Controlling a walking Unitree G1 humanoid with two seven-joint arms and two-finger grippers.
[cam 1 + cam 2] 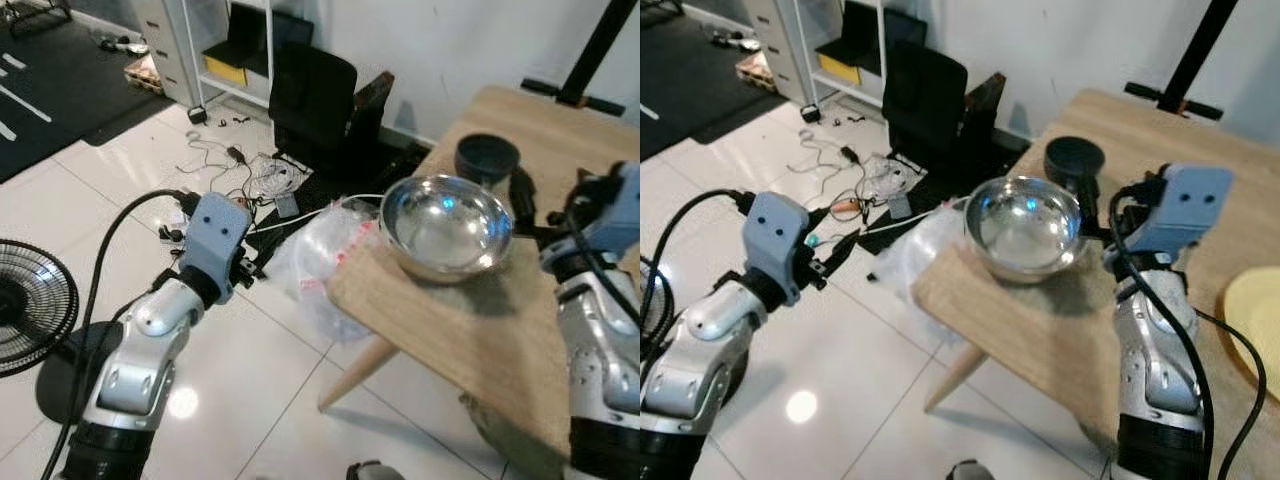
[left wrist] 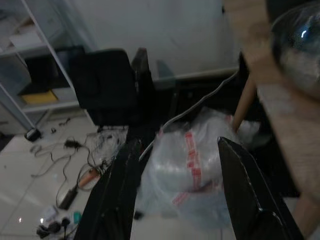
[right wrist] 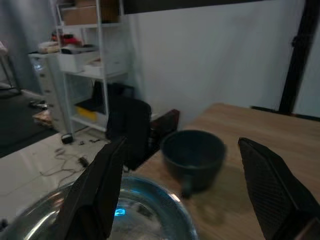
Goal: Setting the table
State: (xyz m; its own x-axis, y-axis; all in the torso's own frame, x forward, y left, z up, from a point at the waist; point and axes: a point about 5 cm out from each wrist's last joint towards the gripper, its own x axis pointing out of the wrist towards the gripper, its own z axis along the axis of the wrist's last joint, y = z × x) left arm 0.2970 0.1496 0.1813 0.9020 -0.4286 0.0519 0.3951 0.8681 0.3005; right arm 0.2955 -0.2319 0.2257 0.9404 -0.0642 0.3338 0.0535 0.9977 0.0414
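White tiled floor (image 1: 120, 190) reflecting overhead light; black chair (image 1: 312, 100) sitting against the white wall (image 1: 450, 40); white shelving unit (image 1: 235, 45) standing just beside the chair; cables (image 1: 235, 160) sprawling in front of it; black fan (image 1: 30, 305) standing well apart from the chair.

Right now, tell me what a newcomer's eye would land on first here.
The shiny steel bowl stands out, sitting near the corner of the wooden table, with a dark bowl just behind it. The right gripper hangs open right beside them. Below, a clear plastic bag and tangled cables litter the white floor, where the left gripper hovers open.
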